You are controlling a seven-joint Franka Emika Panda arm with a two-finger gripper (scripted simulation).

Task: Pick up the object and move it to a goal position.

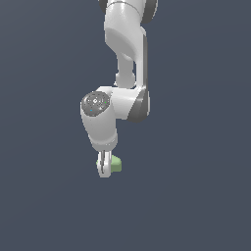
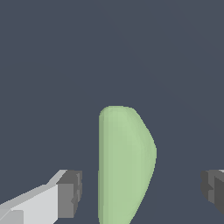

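The object is a small pale green rounded lump point(image 2: 126, 164). In the wrist view it lies between my two fingers, with a gap on each side: one dark pad point(image 2: 70, 193) to one side, the other pad point(image 2: 213, 190) farther off. My gripper point(image 2: 141, 192) is open around it and touches it on neither side. In the exterior view the gripper point(image 1: 104, 166) is low near the grey surface, and the green lump point(image 1: 116, 163) shows just to the exterior view's right of the white fingers, partly hidden by them.
The white arm point(image 1: 125, 59) comes down from the top of the exterior view. The ground is a plain dark grey surface point(image 1: 196, 196). No goal marker shows.
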